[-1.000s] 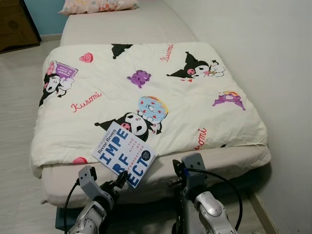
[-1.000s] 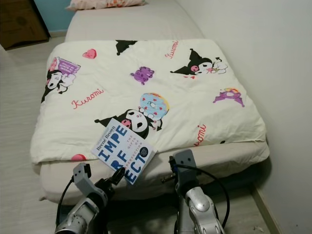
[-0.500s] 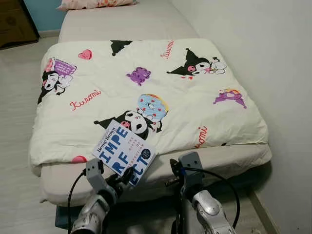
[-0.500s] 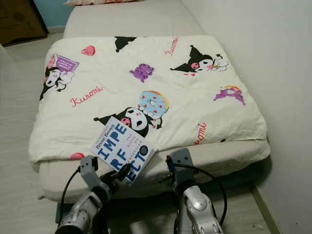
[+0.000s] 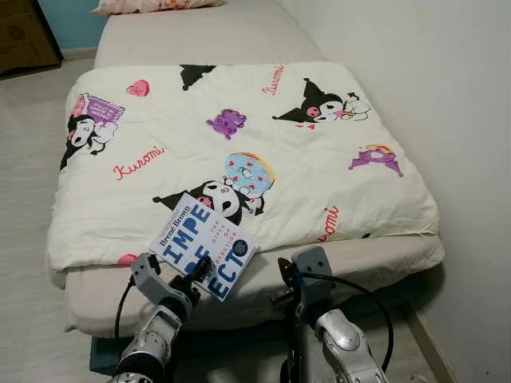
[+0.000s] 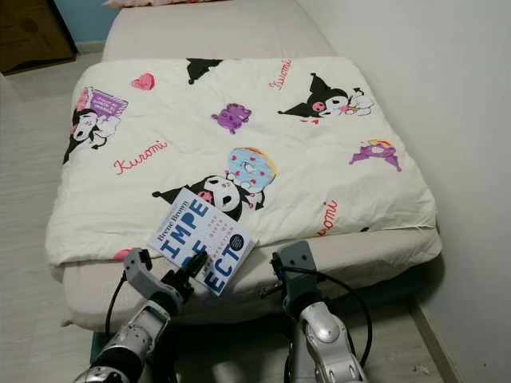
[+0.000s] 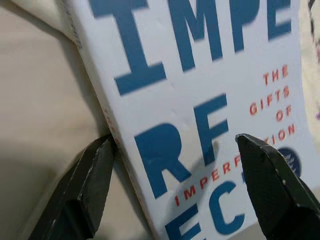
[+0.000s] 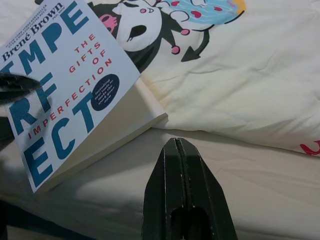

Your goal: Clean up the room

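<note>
A white paperback book [image 5: 204, 246] with big blue letters lies tilted at the foot of the bed, half on the blanket and half over the mattress edge. My left gripper [image 5: 197, 274] is open at the book's spine edge. In the left wrist view one finger [image 7: 90, 180] sits by the spine and the other finger [image 7: 270, 185] hangs over the cover [image 7: 200, 75]. My right gripper [image 8: 176, 150] is shut and empty, held just off the mattress edge to the right of the book [image 8: 70, 95].
A cream cartoon-print blanket [image 5: 239, 144] covers the near half of the mattress [image 5: 375, 259]. A pillow [image 5: 152, 5] lies at the far end. A white wall [image 5: 447, 96] runs along the right. Pale floor [image 5: 24, 159] and a dark wooden cabinet [image 5: 24, 36] are on the left.
My left gripper has moved up and forward until its fingers straddle the book's spine edge. The right gripper has stayed put, and the camera has shifted slightly.
</note>
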Motion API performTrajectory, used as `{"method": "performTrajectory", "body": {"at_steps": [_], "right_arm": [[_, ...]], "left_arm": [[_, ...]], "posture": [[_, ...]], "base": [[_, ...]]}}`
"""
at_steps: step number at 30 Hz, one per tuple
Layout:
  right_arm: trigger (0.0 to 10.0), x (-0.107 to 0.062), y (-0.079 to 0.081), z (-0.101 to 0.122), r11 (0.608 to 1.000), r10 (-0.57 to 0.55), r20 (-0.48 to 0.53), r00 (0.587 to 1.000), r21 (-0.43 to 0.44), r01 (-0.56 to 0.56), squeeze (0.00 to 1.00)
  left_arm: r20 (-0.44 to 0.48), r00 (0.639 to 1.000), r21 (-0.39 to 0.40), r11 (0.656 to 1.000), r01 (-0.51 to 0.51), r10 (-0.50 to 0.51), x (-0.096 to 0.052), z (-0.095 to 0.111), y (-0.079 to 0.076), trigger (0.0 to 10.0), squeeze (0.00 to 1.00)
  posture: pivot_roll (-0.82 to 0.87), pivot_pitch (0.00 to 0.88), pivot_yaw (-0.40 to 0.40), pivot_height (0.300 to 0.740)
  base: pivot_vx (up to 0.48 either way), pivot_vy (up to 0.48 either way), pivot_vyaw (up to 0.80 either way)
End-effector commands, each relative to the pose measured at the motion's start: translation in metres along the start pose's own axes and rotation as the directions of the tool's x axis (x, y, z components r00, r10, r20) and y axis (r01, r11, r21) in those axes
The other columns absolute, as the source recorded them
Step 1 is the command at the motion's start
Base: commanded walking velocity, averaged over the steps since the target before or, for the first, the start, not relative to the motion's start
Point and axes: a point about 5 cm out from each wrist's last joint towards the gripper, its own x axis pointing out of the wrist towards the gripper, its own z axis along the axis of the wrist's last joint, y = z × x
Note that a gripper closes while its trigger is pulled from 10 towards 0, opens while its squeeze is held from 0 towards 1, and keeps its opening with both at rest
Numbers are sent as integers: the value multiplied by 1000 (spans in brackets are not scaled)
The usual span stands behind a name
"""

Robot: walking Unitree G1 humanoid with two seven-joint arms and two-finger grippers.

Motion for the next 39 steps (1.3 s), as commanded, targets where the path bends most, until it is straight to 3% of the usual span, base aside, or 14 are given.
{"method": "performTrajectory", "body": {"at_steps": [1,2,3,7,8,9,24,30,34,35,36,39], "right_arm": [[10000,-5,3,-7,1000,6,-32,999,4,-6,0],[10000,-5,4,-7,1000,6,-33,999,3,-6,0],[10000,-5,4,-7,1000,6,-33,999,2,-6,0],[10000,-5,4,-7,1000,7,-34,999,2,-6,0],[10000,-5,5,-7,1000,6,-35,999,1,-6,0],[10000,-4,5,-7,1000,6,-35,999,1,-6,0],[10000,-1,5,-5,1000,6,-33,999,-4,-6,0],[10000,-1,4,-4,1000,0,-31,1000,-8,0,0],[10000,-1,2,-4,1000,-5,-29,1000,-9,5,0],[10000,-1,2,-4,1000,-8,-28,1000,-10,7,0],[10000,-1,2,-4,1000,-8,-28,1000,-10,7,0],[10000,0,1,-3,1000,-9,-25,1000,-13,9,0]], "left_arm": [[-4,1000,-44,999,-26,26,-4,-2,8,10000,0],[6,1000,-68,998,-5,5,-3,-1,6,5373,0],[2,1000,-69,997,18,-18,-2,-2,4,3725,0],[-6,999,-66,997,39,-40,-2,-3,2,3725,0],[-10,998,-69,996,55,-56,-2,-3,1,1020,0],[-19,997,-70,995,72,-74,-2,-4,0,0,0],[-5,995,-48,994,101,-101,-2,1,0,0,0],[28,975,-60,973,222,-221,6,8,-20,0,0],[60,939,-99,934,342,-338,11,14,-39,0,0],[79,916,-120,908,401,-394,13,18,-48,0,0],[79,916,-120,908,401,-394,13,18,-48,0,0],[103,848,-154,834,530,-520,16,26,-70,0,0]], "posture": [[-167,344,-17,566],[-167,343,-17,566],[-168,340,-16,566],[-168,340,-16,566],[-167,341,-17,566],[-167,341,-17,566],[-158,336,-19,566],[-156,335,-18,566],[-157,333,-17,566],[-156,333,-17,566],[-156,333,-17,566],[-158,333,-17,566]], "base": [[0,0,0],[0,0,0],[0,0,0],[0,0,0],[0,0,0],[0,0,0],[0,0,0],[0,0,0],[0,0,0],[0,0,0],[0,0,0],[0,0,0]]}}
